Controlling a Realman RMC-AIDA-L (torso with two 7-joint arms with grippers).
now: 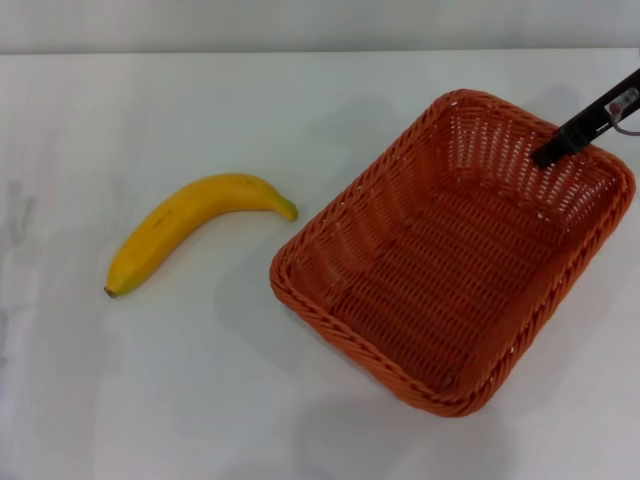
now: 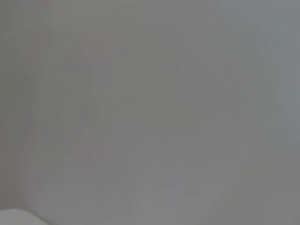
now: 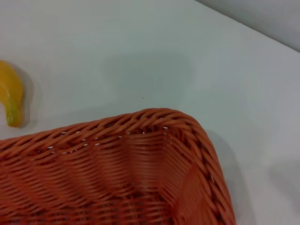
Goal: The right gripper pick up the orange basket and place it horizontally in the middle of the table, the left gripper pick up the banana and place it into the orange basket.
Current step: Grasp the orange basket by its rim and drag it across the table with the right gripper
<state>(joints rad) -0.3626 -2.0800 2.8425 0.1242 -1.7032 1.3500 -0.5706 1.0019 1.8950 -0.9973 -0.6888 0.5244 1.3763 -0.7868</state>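
Note:
The orange basket [image 1: 430,290] sits empty on the right half of the white table [image 1: 150,380], turned at a slant. My right gripper [image 1: 550,153] reaches in from the upper right, its black tip at the basket's far rim; whether it touches the rim I cannot tell. The right wrist view looks down on a corner of the basket [image 3: 117,173], with the banana's tip [image 3: 11,101] beyond it. The yellow banana [image 1: 190,230] lies on the table left of the basket, apart from it. My left gripper is out of view.
The left wrist view shows only a plain grey surface. A pale wall runs along the table's far edge [image 1: 300,50]. Bare tabletop surrounds the banana and lies in front of the basket.

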